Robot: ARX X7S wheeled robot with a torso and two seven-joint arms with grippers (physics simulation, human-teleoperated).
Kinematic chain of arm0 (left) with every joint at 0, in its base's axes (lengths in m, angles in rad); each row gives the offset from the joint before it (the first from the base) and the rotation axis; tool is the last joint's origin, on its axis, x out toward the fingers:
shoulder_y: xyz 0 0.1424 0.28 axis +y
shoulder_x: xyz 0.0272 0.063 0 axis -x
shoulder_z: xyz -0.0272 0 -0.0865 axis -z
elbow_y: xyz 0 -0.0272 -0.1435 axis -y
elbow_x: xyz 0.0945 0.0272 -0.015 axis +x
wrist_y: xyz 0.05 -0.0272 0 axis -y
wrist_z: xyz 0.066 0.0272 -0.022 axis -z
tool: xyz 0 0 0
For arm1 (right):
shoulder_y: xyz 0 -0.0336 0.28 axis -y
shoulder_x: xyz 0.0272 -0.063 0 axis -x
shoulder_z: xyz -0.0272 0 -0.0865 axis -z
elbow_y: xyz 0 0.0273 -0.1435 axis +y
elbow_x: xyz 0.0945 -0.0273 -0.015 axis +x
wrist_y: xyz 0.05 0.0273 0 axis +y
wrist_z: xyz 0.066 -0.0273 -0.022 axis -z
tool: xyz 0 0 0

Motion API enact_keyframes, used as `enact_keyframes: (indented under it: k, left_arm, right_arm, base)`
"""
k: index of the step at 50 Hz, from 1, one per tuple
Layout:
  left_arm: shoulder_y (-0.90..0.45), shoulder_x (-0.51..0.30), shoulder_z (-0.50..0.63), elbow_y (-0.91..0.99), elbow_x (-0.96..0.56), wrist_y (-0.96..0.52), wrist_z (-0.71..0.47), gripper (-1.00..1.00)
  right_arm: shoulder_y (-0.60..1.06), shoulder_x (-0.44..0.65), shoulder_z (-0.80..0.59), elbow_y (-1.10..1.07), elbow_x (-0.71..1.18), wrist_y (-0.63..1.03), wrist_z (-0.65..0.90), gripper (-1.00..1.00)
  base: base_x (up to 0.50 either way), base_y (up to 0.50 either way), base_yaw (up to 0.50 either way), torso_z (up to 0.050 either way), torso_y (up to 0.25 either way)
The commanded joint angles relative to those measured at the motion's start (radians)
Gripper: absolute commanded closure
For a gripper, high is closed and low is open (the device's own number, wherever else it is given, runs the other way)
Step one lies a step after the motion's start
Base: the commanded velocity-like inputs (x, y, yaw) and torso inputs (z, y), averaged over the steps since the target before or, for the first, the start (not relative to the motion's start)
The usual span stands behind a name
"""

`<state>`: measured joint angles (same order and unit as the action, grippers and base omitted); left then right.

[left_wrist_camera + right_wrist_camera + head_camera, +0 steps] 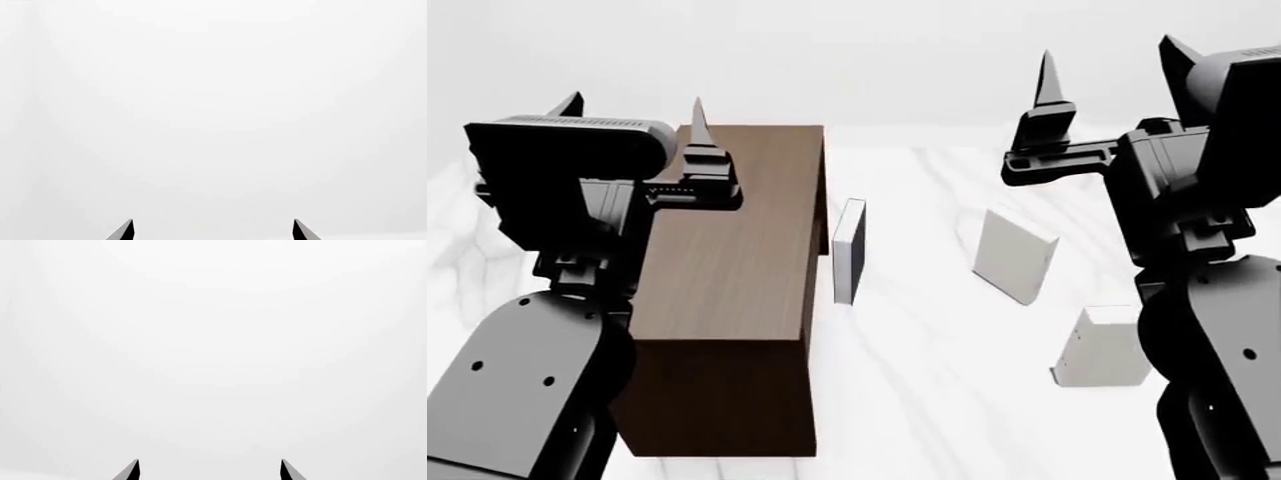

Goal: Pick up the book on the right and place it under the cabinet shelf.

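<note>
Both black arms fill the frame's lower corners, left end effector (634,118) and right end effector (1108,70) raised with jaws spread, empty. Lower right stands the plain pale grey-white hardback book (1101,348), on the white marbled tabletop (921,380).

I see open white tabletop (921,400) between the cabinet shelf (741,300) and the book (1101,348) at right, a dark-faced book (849,250) upright just beside the cabinet, a second pale book (1016,255) standing mid-gap, my right arm (1214,330) crowding the right book.
</note>
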<state>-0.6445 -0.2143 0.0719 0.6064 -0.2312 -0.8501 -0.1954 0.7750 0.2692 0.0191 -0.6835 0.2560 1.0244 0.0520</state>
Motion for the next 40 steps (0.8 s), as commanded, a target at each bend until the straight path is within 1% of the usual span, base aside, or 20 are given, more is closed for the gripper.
enact_keyframes:
  k: [1, 3, 6, 8, 11, 17, 23, 26, 30, 32, 34, 40]
  left_arm:
    - [-0.002, -0.008, 0.000, 0.008, -0.007, -0.005, -0.005, -1.00]
    - [-0.001, -0.010, -0.001, 0.010, -0.009, -0.005, -0.005, -1.00]
    - [0.001, -0.012, -0.004, 0.008, -0.011, 0.000, -0.005, -1.00]
    - [0.003, -0.012, -0.004, 0.006, -0.012, 0.004, -0.005, -1.00]
    - [0.006, -0.012, -0.003, 0.002, -0.012, 0.011, -0.006, -1.00]
    - [0.009, -0.013, -0.001, -0.001, -0.015, 0.016, -0.009, -1.00]
    - [0.004, -0.016, -0.001, 0.006, -0.019, 0.008, -0.013, -1.00]
    - [0.004, -0.017, -0.001, 0.007, -0.019, 0.007, -0.015, -1.00]
    - [0.006, -0.018, 0.001, 0.004, -0.020, 0.012, -0.017, -1.00]
    - [0.007, -0.018, 0.003, 0.003, -0.021, 0.013, -0.018, -1.00]
    - [0.008, -0.017, 0.004, 0.000, -0.021, 0.017, -0.019, -1.00]
    - [0.008, -0.018, 0.005, -0.006, -0.022, 0.023, -0.022, -1.00]
  right_arm:
    - [0.034, 0.023, -0.001, -0.002, 0.028, 0.062, -0.020, -1.00]
    - [0.070, 0.034, 0.014, -0.008, 0.062, 0.137, -0.042, -1.00]
    - [0.129, 0.074, -0.002, -0.017, 0.099, 0.245, -0.077, -1.00]
    - [0.204, 0.113, -0.018, -0.024, 0.126, 0.344, -0.102, -1.00]
    - [0.306, 0.158, -0.043, -0.011, 0.144, 0.435, -0.123, -1.00]
    - [0.446, 0.258, -0.129, 0.056, 0.197, 0.492, -0.216, -1.00]
    - [0.571, 0.357, -0.256, 0.198, 0.209, 0.435, -0.319, -1.00]
    - [0.616, 0.401, -0.321, 0.283, 0.218, 0.363, -0.407, -1.00]
    - [0.699, 0.499, -0.539, 0.388, 0.188, 0.252, -0.587, -1.00]
    - [0.737, 0.526, -0.627, 0.430, 0.164, 0.211, -0.657, -1.00]
    - [0.777, 0.541, -0.715, 0.478, 0.129, 0.176, -0.715, -1.00]
    - [0.878, 0.564, -0.972, 0.610, 0.043, 0.139, -0.898, -1.00]
  base:
    - [0.00, 0.00, 0.00, 0.000, 0.000]
    - [0.00, 0.00, 0.00, 0.000, 0.000]
    - [0.00, 0.00, 0.00, 0.000, 0.000]
    - [0.00, 0.00, 0.00, 0.000, 0.000]
    - [0.00, 0.00, 0.00, 0.000, 0.000]
    - [0.00, 0.00, 0.00, 0.000, 0.000]
    - [0.00, 0.00, 0.00, 0.000, 0.000]
    - [0.00, 0.00, 0.00, 0.000, 0.000]
    - [0.00, 0.00, 0.00, 0.000, 0.000]
    - [0.00, 0.00, 0.00, 0.000, 0.000]
    - [0.00, 0.00, 0.00, 0.000, 0.000]
    - [0.00, 0.00, 0.00, 0.000, 0.000]
